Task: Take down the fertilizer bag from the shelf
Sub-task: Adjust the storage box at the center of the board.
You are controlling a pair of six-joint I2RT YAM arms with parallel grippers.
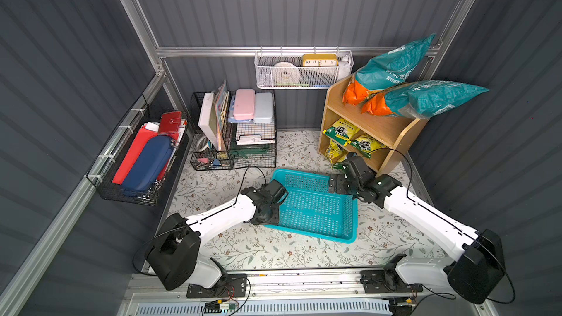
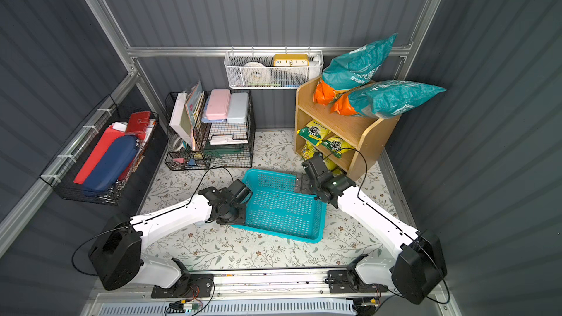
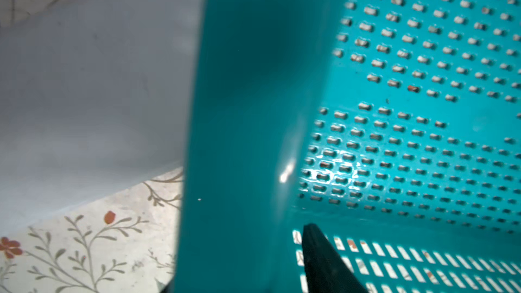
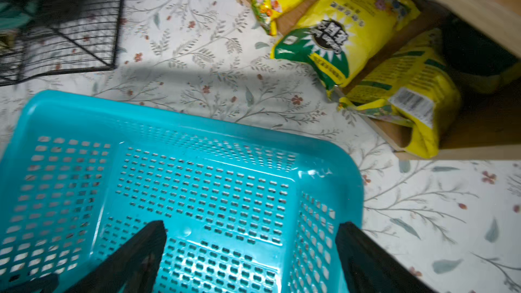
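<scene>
Status: no bag taken down yet. Yellow fertilizer bags (image 1: 342,131) are lying on the lower tiers of the shelf (image 1: 383,129), at the far right corner of the table (image 1: 273,250); teal sacks (image 1: 395,62) are resting on its top.

Right gripper (image 1: 336,183): hovering empty with jaws apart over the far right corner of the teal basket (image 1: 316,208), pointing down at the basket.

Left gripper (image 1: 267,218): sitting at the basket's near left rim; clamped or loose, cannot tell.

Remaining: reach, grasp, lower.

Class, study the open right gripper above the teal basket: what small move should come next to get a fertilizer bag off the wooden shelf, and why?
Probably ease the right gripper to the basket's right rim: its jaws stand open and empty above the teal basket, facing the basket.
</scene>
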